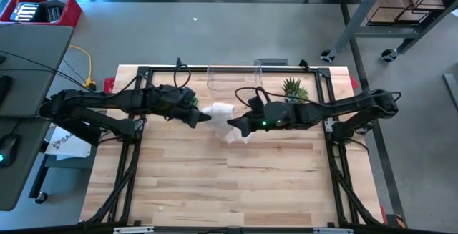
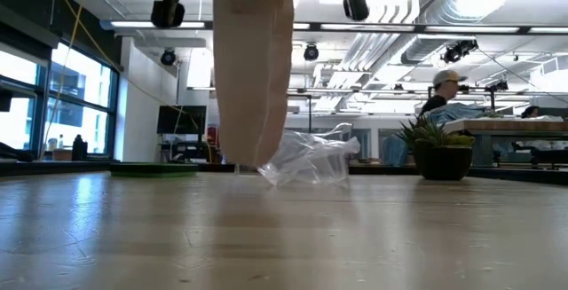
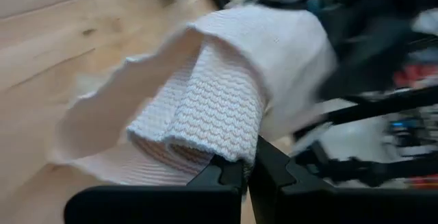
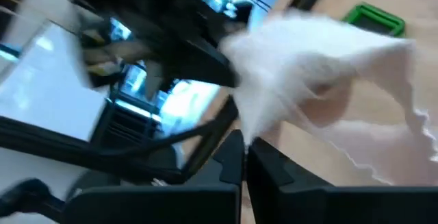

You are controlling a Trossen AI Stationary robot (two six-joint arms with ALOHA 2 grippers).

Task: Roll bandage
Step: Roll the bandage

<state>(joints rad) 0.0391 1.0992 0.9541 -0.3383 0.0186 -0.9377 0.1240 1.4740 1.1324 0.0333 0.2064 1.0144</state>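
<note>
One bandage (image 1: 218,111) hangs over the middle of the worktop (image 1: 236,184); two tools meet at it, the left tool (image 1: 204,118) and the right tool (image 1: 232,124); one potted plant (image 1: 294,90) stands just beyond the right tool; one clear plastic box (image 2: 311,160) lies behind the bandage; one person (image 2: 444,92) shows beyond the plant.

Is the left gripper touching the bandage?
Touching. In the left wrist view the left gripper is shut on a folded edge of the bandage, which comes out from between its fingers.
</note>
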